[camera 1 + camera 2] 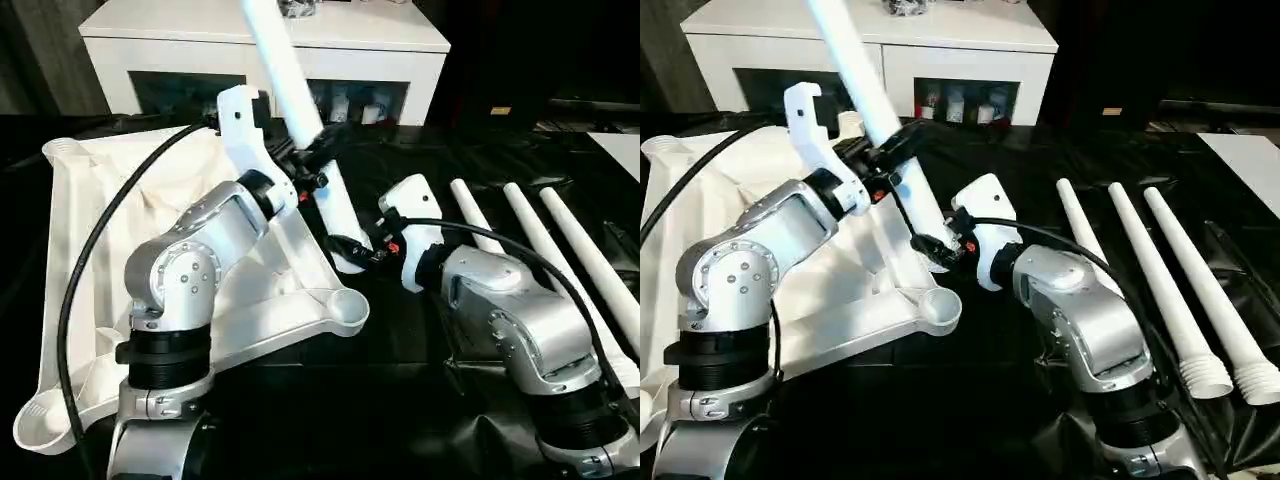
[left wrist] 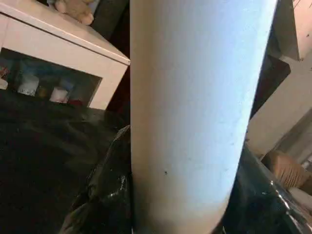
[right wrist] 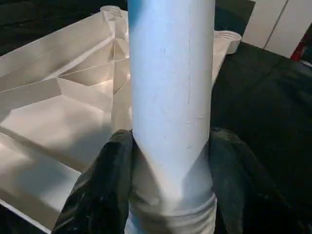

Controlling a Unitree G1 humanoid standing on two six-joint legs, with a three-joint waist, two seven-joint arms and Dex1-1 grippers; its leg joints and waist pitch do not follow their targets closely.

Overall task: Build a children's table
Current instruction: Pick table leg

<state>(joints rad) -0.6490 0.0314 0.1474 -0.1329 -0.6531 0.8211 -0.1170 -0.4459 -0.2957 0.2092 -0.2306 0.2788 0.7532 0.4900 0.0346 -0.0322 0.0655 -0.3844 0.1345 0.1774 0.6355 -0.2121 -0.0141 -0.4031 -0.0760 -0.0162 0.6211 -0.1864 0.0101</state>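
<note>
Seating leg | both pincers clamp it: left pincer mid-shaft, right pincer at base | leans beside upturned table top, near socket | you need base aligned, then screw in

place: probably a home room | cue: white glass-fronted cabinet

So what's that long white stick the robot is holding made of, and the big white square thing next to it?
The held leg looks like white plastic, smooth and matte, with a ribbed end like the loose legs. The tabletop looks like moulded white plastic too: thin ribs cross its underside and round sockets sit at its corners. Both the left gripper and the right gripper clamp the leg.
</note>
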